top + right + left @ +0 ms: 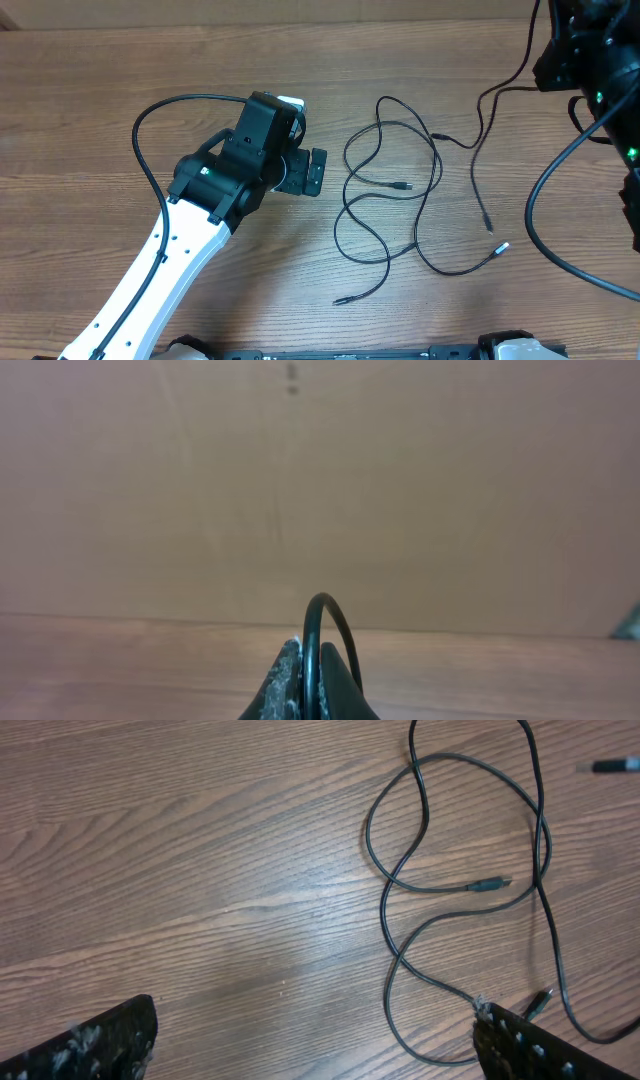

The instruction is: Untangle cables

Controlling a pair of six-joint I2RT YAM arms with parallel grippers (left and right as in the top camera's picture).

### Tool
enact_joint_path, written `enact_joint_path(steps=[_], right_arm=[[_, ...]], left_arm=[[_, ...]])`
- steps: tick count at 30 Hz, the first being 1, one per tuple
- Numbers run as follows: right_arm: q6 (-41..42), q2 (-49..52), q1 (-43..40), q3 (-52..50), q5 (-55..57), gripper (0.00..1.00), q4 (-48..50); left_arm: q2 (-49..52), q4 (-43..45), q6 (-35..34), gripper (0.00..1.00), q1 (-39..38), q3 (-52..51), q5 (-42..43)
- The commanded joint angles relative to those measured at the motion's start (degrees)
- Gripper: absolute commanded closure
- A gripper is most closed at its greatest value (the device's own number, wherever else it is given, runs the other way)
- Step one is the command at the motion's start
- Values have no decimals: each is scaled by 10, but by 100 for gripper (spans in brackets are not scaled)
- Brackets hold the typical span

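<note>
Table: a brown wood-grain tabletop [120,80] fills the overhead view, and everything else sits on or above it.
Left arm: a white arm with a black wrist [180,245] reaches in from the near-left corner toward the middle of the table.
Right arm: a black arm [590,55] hangs over the far-right corner, mostly dark and hard to make out.
Arm wiring: thick black cords [530,215] sweep down the right side of the table, wired to the right arm.
Cables: the thin black cables [390,190] lie right of centre in loose, crossing loops, flat on the wood. From the left wrist they [455,870] spread ahead and to the right of the fingers.
Raised strand: one thin cord [480,110] hangs from the right gripper, its two ends dangling beside the loops.
Left gripper: the left gripper [308,170] hovers just left of the loops, jaws spread wide with nothing between them. Its fingers [95,1045] frame bare wood.
Right gripper: the right gripper [310,665] is closed tight on a cable loop [325,608], which arches up from between the fingers.
Plugs: small connector plugs [400,186] end the cords. One lies inside the loops, and a silver-tipped one [500,246] lies at the right edge.
</note>
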Motion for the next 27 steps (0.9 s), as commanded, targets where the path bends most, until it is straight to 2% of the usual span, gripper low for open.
enact_joint_path(steps=[1,7,16,20,27], right_arm=[[-10,0,-2,12,63,96,6],[-11,1,-2,12,186,96,9],[-13,1,-6,12,463,96,-1],[-12,1,-47,12,476,96,-18],[-10,11,-205,5,425,96,-48]], left_arm=[[0,1,9,0,2,7,-6],[0,1,9,0,2,7,-6],[0,1,9,1,2,7,-6],[0,1,9,0,2,7,-6],[0,1,9,0,2,7,-6]])
